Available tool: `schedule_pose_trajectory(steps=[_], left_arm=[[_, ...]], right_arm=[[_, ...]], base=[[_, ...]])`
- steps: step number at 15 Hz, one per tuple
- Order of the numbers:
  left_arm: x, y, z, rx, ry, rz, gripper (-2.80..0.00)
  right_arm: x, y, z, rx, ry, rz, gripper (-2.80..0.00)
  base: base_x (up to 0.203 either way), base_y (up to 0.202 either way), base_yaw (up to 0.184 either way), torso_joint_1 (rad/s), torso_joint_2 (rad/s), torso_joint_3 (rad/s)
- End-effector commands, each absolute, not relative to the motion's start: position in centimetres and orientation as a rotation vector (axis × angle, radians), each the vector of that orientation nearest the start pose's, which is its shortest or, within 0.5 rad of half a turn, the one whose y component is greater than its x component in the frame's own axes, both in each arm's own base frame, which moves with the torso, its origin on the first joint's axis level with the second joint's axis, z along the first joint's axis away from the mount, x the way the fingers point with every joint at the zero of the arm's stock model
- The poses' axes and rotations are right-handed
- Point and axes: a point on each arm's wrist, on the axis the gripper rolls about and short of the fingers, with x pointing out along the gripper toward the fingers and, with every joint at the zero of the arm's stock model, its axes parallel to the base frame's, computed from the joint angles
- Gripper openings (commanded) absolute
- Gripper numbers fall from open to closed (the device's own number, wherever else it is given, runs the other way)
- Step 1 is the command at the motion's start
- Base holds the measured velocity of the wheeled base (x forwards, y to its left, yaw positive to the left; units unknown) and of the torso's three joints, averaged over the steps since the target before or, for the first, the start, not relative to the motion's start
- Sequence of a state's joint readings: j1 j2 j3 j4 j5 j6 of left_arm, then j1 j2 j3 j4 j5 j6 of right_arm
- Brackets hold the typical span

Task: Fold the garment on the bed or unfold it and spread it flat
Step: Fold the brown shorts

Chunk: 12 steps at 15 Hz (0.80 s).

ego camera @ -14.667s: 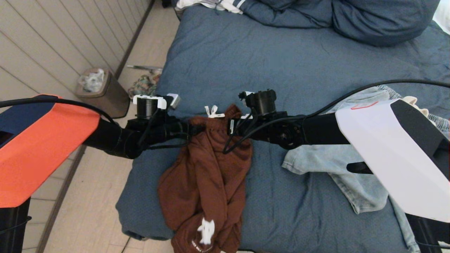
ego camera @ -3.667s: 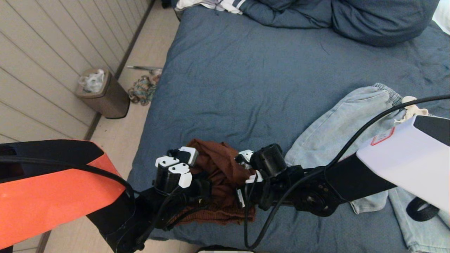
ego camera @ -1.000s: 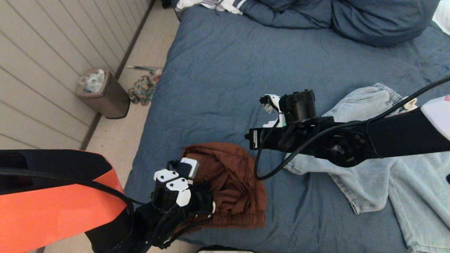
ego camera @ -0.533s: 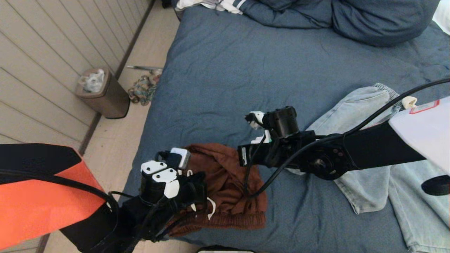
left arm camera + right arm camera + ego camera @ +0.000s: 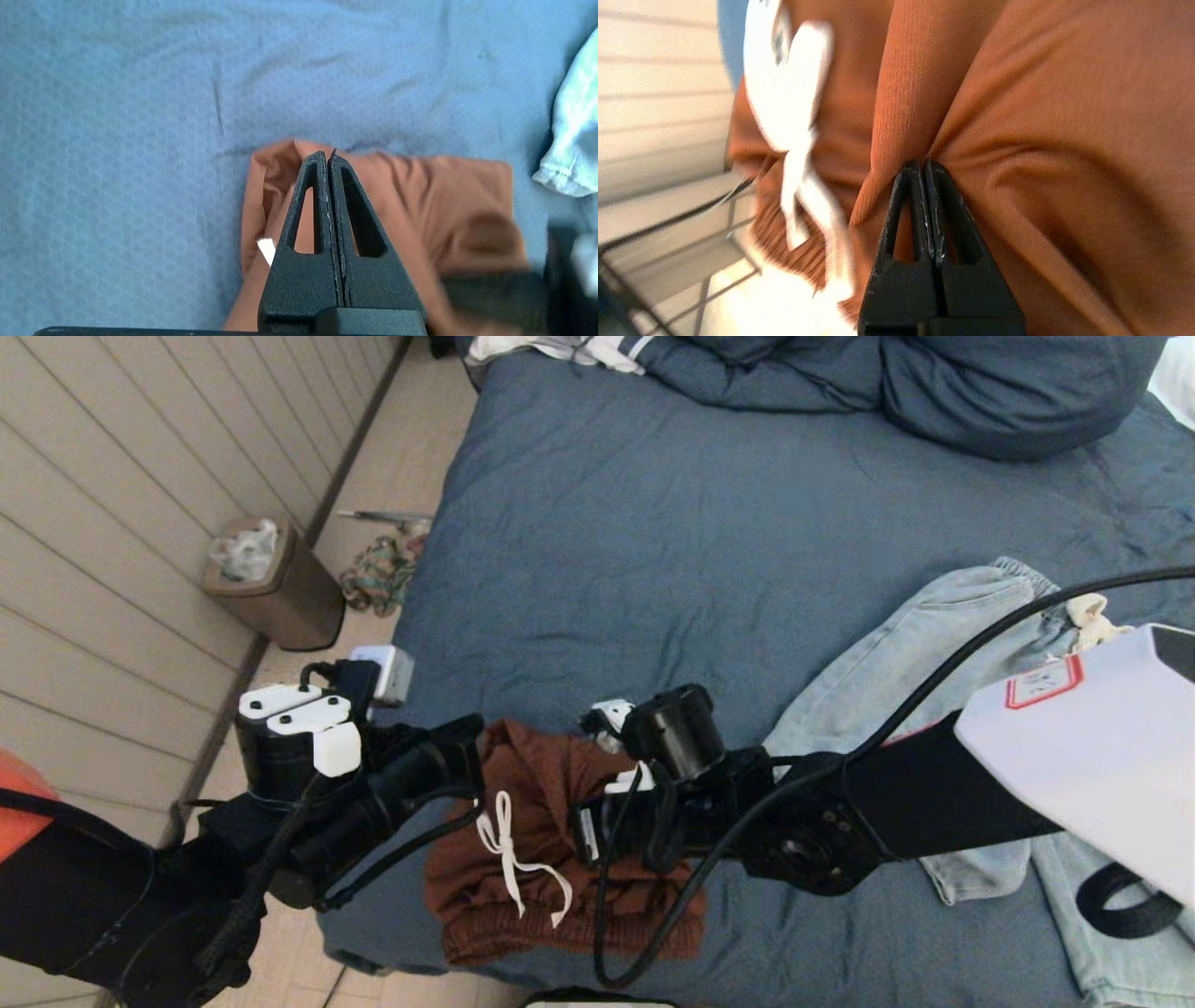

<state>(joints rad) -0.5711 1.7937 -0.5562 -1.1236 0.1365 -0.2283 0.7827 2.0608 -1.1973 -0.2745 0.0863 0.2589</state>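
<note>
**Two closed pincers at a rust-brown garment on the near edge of the bed**

Head view: A wide bed (image 5: 709,541) with a wrinkled slate-blue cover fills most of the scene. A rust-brown garment (image 5: 537,793) lies bunched near the bed's near left corner, with a ribbed hem toward the edge and a white drawstring (image 5: 509,859) trailing over it. The left pincer (image 5: 467,751) comes in from the left and meets the garment's upper left edge. The right pincer (image 5: 588,831) reaches from the right, over the middle of the cloth. Pale blue jeans (image 5: 934,644) lie spread on the right side, just beside the brown garment. A small bin (image 5: 280,588) stands on the floor by the wall. The two arms flank the cloth, likely so each can take one side and lift or open it.

Left wrist view: The left pincer (image 5: 327,161) has its fingers pressed together, tips over the brown garment (image 5: 444,196) near its folded edge. I cannot tell whether any cloth is caught between them. The bed cover (image 5: 117,116) lies beyond.

Right wrist view: The right pincer (image 5: 922,165) is clamped together, and the garment (image 5: 1041,116) puckers into creases right at its tips, though no fabric is held. The drawstring (image 5: 794,121) hangs beside it.
</note>
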Motion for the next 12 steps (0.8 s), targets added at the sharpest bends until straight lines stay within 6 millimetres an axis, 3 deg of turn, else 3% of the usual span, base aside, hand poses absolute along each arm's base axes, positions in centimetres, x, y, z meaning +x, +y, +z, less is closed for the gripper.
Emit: schedule_pose_trajectory(steps=[1,4,7,11,12], left_arm=[[25.0,-15.5,14.6,-0.195,0.134,-0.416,-2.8],[25.1,-15.5,14.4,-0.191,0.141,-0.414,-2.8],[25.2,-15.5,14.2,-0.189,0.146,-0.413,-2.8],[25.4,-15.6,13.9,-0.187,0.157,-0.41,-2.8],[25.4,-15.6,13.9,-0.186,0.158,-0.41,-2.8]], right_arm=[[26.1,29.9,11.1,0.009,0.72,0.809,-2.8],[23.9,31.2,10.6,-0.016,0.748,0.86,-2.8],[23.8,31.0,11.9,-0.003,0.714,0.865,-2.8],[23.3,28.8,17.6,0.026,0.552,0.825,-2.8],[23.4,28.0,18.1,-0.045,0.524,0.778,-2.8]], base=[[0.0,0.0,0.0,0.0,0.0,0.0],[0.0,0.0,0.0,0.0,0.0,0.0],[0.0,0.0,0.0,0.0,0.0,0.0],[0.0,0.0,0.0,0.0,0.0,0.0],[0.0,0.0,0.0,0.0,0.0,0.0]])
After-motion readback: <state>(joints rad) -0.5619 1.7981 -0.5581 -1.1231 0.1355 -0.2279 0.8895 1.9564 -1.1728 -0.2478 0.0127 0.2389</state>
